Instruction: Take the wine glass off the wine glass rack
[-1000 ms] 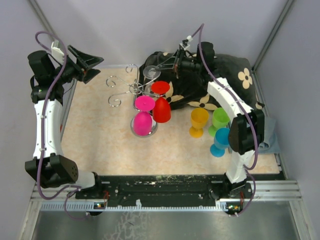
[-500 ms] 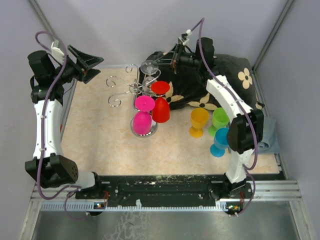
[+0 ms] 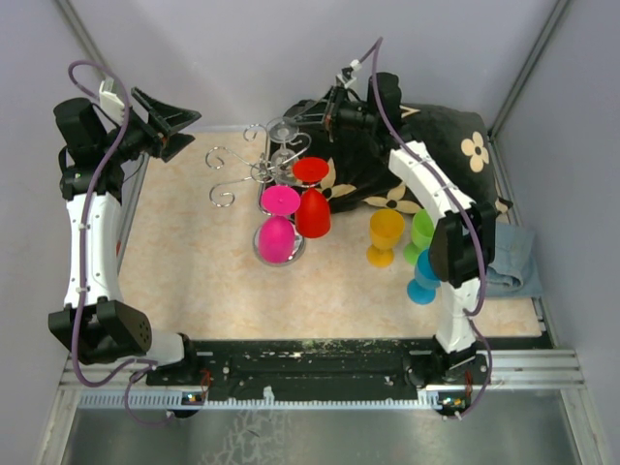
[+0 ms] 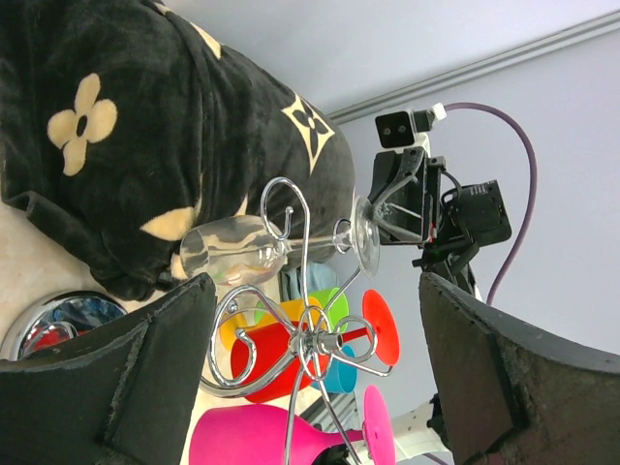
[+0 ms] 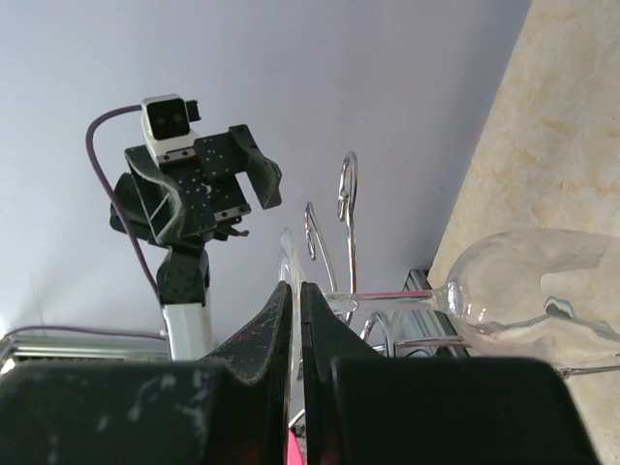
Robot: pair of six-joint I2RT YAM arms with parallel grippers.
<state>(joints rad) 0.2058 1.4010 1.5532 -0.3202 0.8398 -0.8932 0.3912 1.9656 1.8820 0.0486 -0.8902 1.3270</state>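
Nearest the arm bases, on the right of the table [image 3: 194,281], a blue cup [image 3: 421,278], a green one [image 3: 425,230] and a yellow one [image 3: 386,235] are standing upright, close together. Further in, a pink glass [image 3: 277,238] and a red glass [image 3: 313,213] are hanging bowl-down from the wine glass rack [image 3: 254,170], with the pink bowl covering much of the rack's round chrome foot.

Behind them the clear wine glass [image 4: 232,254] is hanging upside down at the far side of the rack, bowl low and foot high. Its thin stem is crossing one of the curled hook arms; whether it is resting on that hook I cannot tell.

The right gripper [image 3: 302,121] is reaching in from the right, above a black flowered blanket [image 3: 446,131] that is bunched at the far edge. Its fingers [image 5: 262,329] are pressing together on the rim of the glass's foot, so the flat disc is showing edge-on as a thin line between them in the right wrist view.

The left gripper [image 3: 179,129] is hanging at the far left corner, well apart from the rack and pointing towards it. Its two black fingers [image 4: 145,387] are spreading wide, holding nothing and touching nothing
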